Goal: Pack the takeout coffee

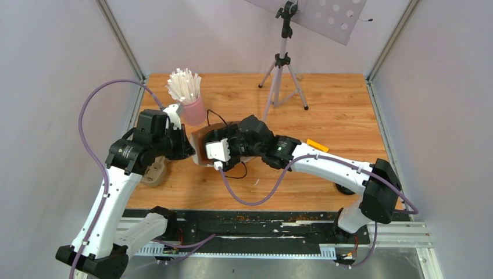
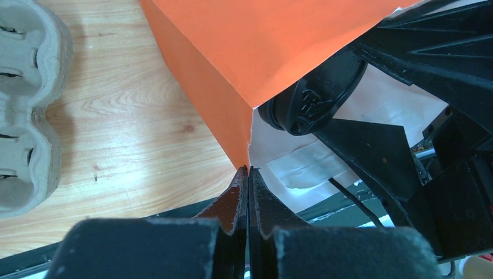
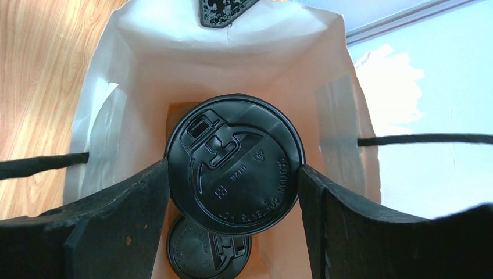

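Observation:
An orange paper bag (image 2: 232, 46) with a white inside (image 3: 244, 64) stands open at mid table (image 1: 199, 146). My left gripper (image 2: 248, 170) is shut on the bag's rim at a corner fold. Reaching into the bag's mouth, my right gripper (image 3: 234, 170) is shut on the takeout coffee (image 3: 235, 165), its fingers (image 3: 134, 197) pressing both sides of the black lid. That lid also shows in the left wrist view (image 2: 308, 102). A second black-lidded cup (image 3: 203, 250) sits lower in the bag, under the held one.
A pink cup of white sticks (image 1: 193, 110) stands just behind the bag. A grey-brown pulp cup tray (image 1: 156, 172) (image 2: 23, 104) lies left of it. A tripod (image 1: 283, 70) stands at the back, and a small orange piece (image 1: 317, 145) lies to the right.

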`<state>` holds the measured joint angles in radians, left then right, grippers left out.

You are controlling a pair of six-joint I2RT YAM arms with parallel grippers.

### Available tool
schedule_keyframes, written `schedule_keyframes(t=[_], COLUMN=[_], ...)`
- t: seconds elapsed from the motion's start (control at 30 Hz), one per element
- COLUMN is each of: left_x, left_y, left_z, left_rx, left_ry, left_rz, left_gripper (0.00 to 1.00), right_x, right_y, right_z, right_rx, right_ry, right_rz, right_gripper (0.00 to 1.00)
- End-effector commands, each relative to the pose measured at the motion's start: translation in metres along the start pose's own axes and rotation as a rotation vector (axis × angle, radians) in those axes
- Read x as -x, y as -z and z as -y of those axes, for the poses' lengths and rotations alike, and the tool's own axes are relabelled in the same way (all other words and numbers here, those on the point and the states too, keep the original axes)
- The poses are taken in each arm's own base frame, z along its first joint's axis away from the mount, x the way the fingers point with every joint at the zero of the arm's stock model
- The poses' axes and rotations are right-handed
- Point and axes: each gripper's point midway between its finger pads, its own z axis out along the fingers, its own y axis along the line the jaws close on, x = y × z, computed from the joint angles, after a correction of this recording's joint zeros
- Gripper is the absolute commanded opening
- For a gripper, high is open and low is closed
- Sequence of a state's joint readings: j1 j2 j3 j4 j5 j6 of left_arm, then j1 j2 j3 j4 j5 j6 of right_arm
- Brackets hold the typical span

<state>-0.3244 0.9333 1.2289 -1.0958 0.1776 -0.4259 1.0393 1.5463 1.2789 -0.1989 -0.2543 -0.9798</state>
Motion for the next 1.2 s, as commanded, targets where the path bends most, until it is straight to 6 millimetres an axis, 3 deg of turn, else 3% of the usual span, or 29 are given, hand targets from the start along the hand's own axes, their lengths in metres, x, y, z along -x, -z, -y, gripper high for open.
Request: schedule_keyframes(t=[0.0, 0.5, 0.93, 1.17], left_x=[0.000, -0.020, -0.030, -0.030], left_y=[0.001, 0.008, 0.008, 0.006], left_z=[0.001, -0.021, -0.013, -0.008], left_rx=[-0.026, 0.077, 0.021, -0.009], left_ry=[-0.039, -0.050, -0.024, -0.013], left_rz=[0.018, -0.036, -0.044, -0.038], left_gripper=[0.00, 0.00, 0.00, 0.00], right_x=[0.021, -0.003, -0.035, -0.049], right_y=[-0.006, -0.050, -0.075, -0.079], right_z=[0.021, -0.023, -0.038, -0.044], right_rx=[-0.047, 0.067, 0.093, 0.104], right_ry=[0.068, 0.151, 0.236, 0.245], right_rz=[0.093, 0.136, 0.022, -0.021], right_gripper=[0.63, 0.63, 0.63, 0.63])
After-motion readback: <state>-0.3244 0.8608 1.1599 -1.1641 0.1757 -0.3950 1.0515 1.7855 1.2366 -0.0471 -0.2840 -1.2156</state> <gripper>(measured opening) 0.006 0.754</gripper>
